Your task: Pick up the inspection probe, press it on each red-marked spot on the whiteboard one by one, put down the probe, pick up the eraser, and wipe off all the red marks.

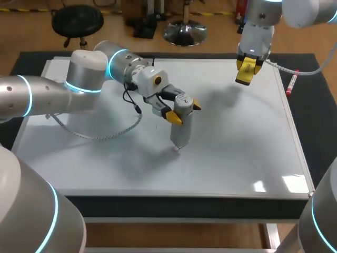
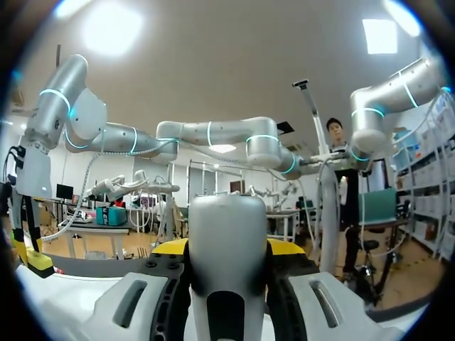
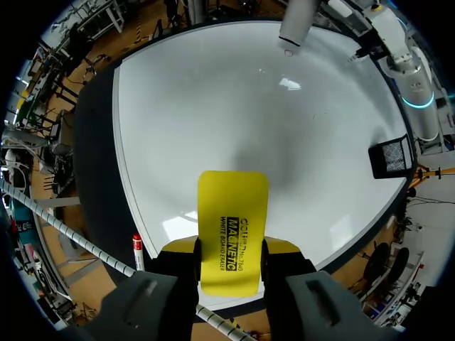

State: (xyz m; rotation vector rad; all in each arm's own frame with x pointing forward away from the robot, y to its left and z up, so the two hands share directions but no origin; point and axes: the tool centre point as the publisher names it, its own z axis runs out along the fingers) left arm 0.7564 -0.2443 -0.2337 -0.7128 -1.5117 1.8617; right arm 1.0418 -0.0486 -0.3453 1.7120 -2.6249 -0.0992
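Grey probe [image 1: 180, 132] stands tip-down on the whiteboard [image 1: 237, 153], clamped in the left gripper [image 1: 184, 110]. Right gripper [image 1: 247, 68] holds the yellow eraser [image 3: 232, 227], far right.

The left arm [image 1: 79, 87] and the right arm [image 1: 263, 21] are smooth silver-grey cylinders with rounded white joint caps, and thin cyan light rings [image 1: 111, 63] glow at the joints. A black cable [image 1: 131, 100] and a white ribbed hose [image 1: 100, 134] trail from the left wrist — a similar white hose [image 1: 281, 67] from the right. The left gripper [image 1: 185, 112] has a white housing with a round yellow dot [image 1: 157, 80], pale grey slotted fingers [image 2: 131, 302] and yellow tips; the right gripper [image 1: 247, 67] has yellow tips too.
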